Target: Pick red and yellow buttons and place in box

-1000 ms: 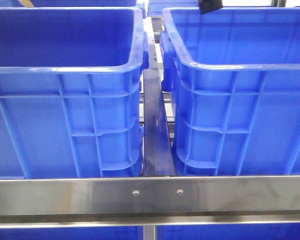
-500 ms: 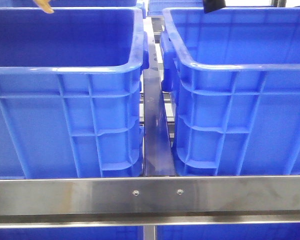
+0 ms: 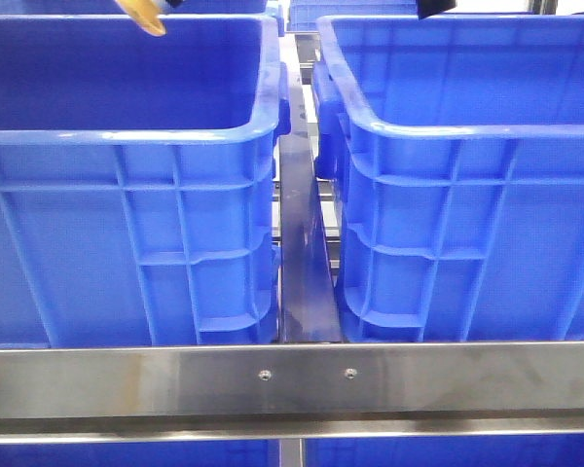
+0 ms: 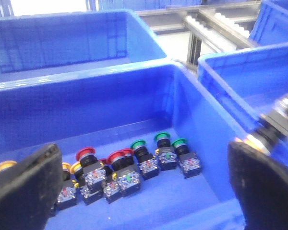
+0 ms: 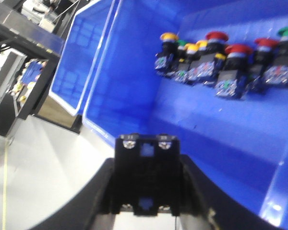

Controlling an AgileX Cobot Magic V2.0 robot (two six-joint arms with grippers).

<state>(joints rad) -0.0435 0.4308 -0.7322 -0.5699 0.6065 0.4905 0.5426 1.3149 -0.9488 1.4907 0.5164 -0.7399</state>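
**Right arm is carrying a button, left one is hanging empty over the pile**

The right gripper (image 5: 145,211) is clamping a black switch block (image 5: 145,179), so we're in the carry-and-drop stage for that side, I'd say. The cap colour is yellow, and the terminal end with two screws is showing too. Its long axis seems to be running along the fingers, terminals pointing back toward the wrist, cap end away from it.

The left gripper (image 4: 144,191) is spread wide with nothing between its pads, hovering above the left blue bin (image 4: 192,110). The button pile (image 4: 120,170) is sitting on that bin's floor, at roughly 12 o'clock from the fingers: red caps (image 4: 116,156) and yellow caps (image 4: 5,166) together, green caps (image 4: 162,138) just beside them. They're mostly lying tipped, caps aimed toward the far wall.

Next move, as I see it: the right arm needs to get over the target box and let go, while the left one drops onto a red or yellow button and skips the greens.
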